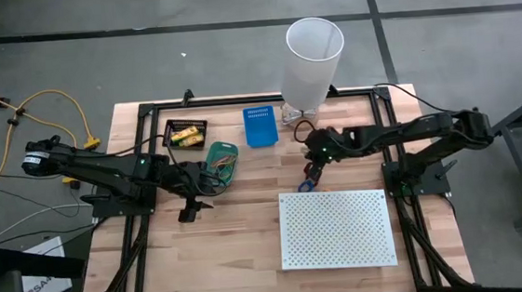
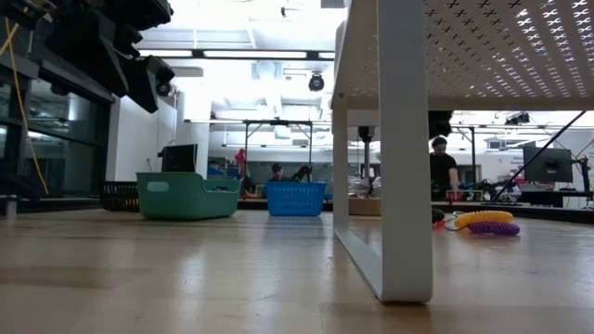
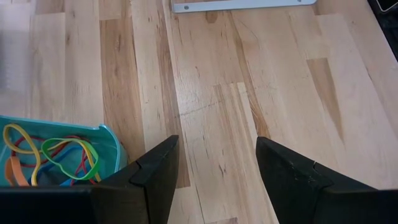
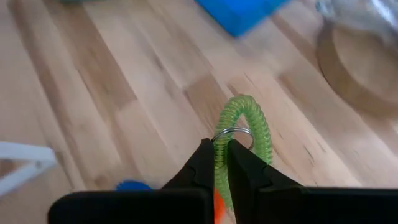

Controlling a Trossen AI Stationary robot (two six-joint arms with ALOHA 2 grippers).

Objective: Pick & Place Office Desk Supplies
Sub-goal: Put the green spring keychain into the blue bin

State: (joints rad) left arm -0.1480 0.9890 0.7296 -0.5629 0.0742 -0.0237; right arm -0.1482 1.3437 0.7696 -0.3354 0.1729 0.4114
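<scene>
Right claw: your right gripper (image 4: 217, 158) has its dark fingers pinched shut on the thin metal ring of a green coiled plastic wrist loop (image 4: 245, 134), which hangs forward of the tips; in the high view this gripper (image 1: 311, 174) hovers between the far edge of the large white perforated board (image 1: 335, 229) and the blue plastic mesh basket (image 1: 259, 125)

Grip care: you hold only the ring, so judge the coil free to swing; move slowly and keep the wrist level

Below the claw: a small blue item (image 4: 129, 185) lies on the wood just under you, near the board's corner; do not drag the coil across it

Likely drop: the blue basket looks the nearest container, though which bin is meant cannot be told; centre over the chosen rim before you let go, and lower until the coil is inside

Left claw: your left gripper (image 3: 214, 168) stands wide and empty over bare wood, just beside the teal plastic tray (image 3: 109, 140) of coloured rubber bands (image 3: 62, 155); leave it waiting

Farther off: the black basket with yellow-and-red packs (image 1: 185, 132) and the tall white tapered bin (image 1: 310, 63) sit at the far edge; steer clear of the bin
</scene>
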